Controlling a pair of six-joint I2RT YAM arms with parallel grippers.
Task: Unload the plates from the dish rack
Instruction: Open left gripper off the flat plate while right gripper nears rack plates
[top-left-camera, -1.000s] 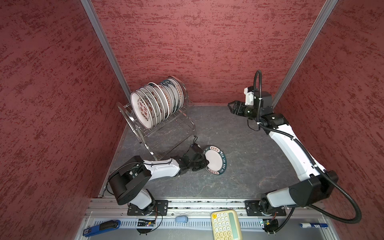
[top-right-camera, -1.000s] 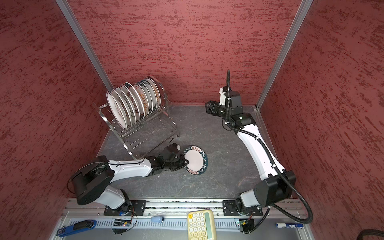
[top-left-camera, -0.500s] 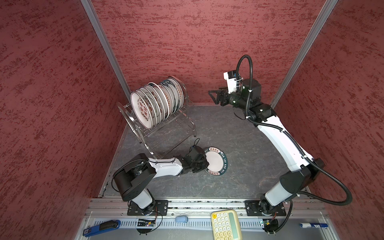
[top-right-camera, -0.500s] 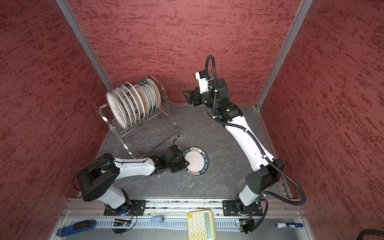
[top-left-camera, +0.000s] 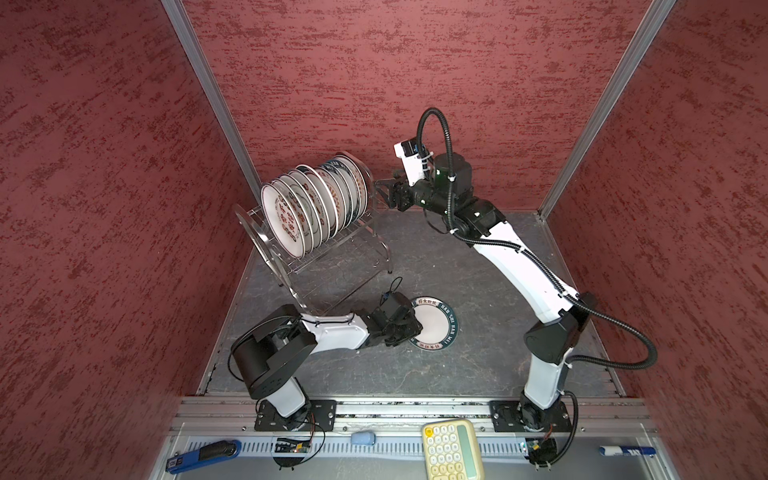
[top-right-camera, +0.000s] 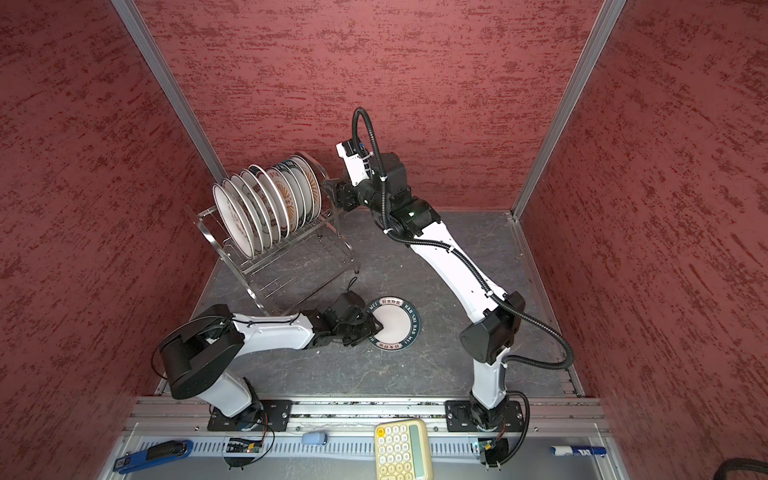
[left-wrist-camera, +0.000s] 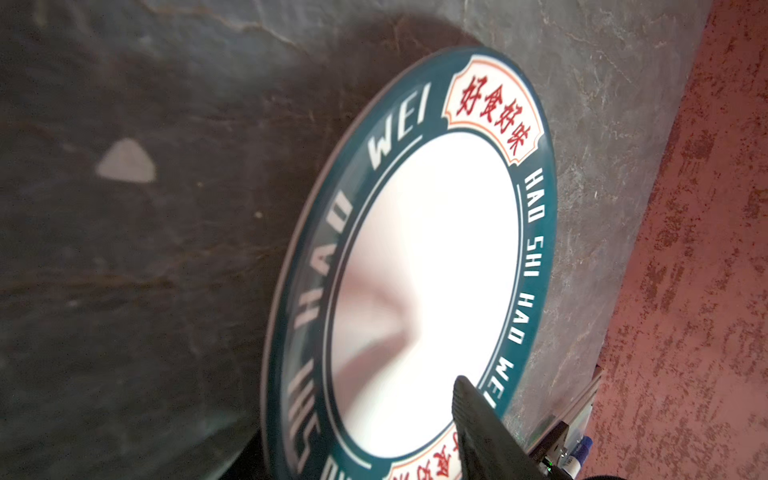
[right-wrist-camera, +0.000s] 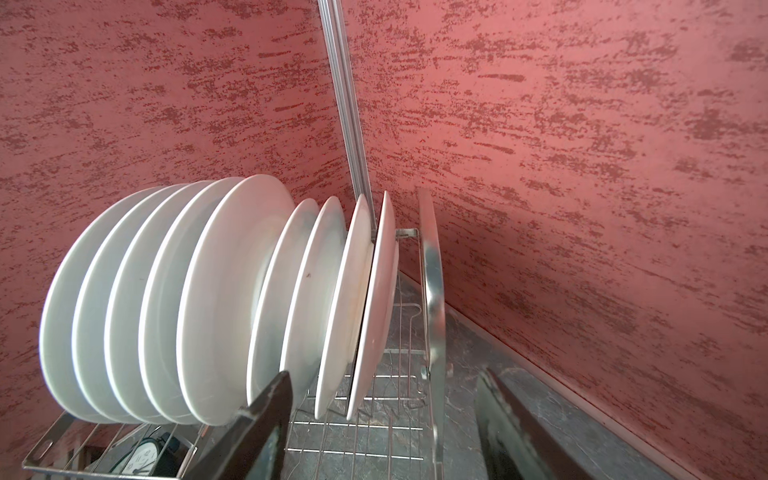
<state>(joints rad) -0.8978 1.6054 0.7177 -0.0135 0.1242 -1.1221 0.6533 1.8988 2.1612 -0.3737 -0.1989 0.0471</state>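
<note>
Nine or so plates (top-left-camera: 316, 208) stand on edge in the upper tier of the dish rack (right-wrist-camera: 432, 291), at the back left of the table (top-left-camera: 478, 270). They are packed close, with their white backs toward the right arm. They look like glazed ceramic: stiff, smooth enough to slip, fairly weighty, and likely to chip if one knocks its neighbour or the wires. I'd take one at the top of its rim, pinching across the thickness, and lift it straight up out of its slot. The end plate beside the arched handle seems easiest, since its back has room behind it.

Further right, one teal-rimmed plate (top-left-camera: 436, 322) lies flat on the table, face up and well clear of the rack. Flat like that, only its edge offers any hold.

The left arm lies low along the table with its forearm stretched toward that plate. The left gripper (top-left-camera: 409, 328) is at the plate's near edge. In the wrist view one finger (left-wrist-camera: 473, 415) sits over the white centre, but I cannot tell whether it pinches the rim.

The right arm rises from its base and bends across to the rack's far end. The right gripper (top-left-camera: 380, 189) is level, just beside the handle, with its fingers spread and nothing between them.
</note>
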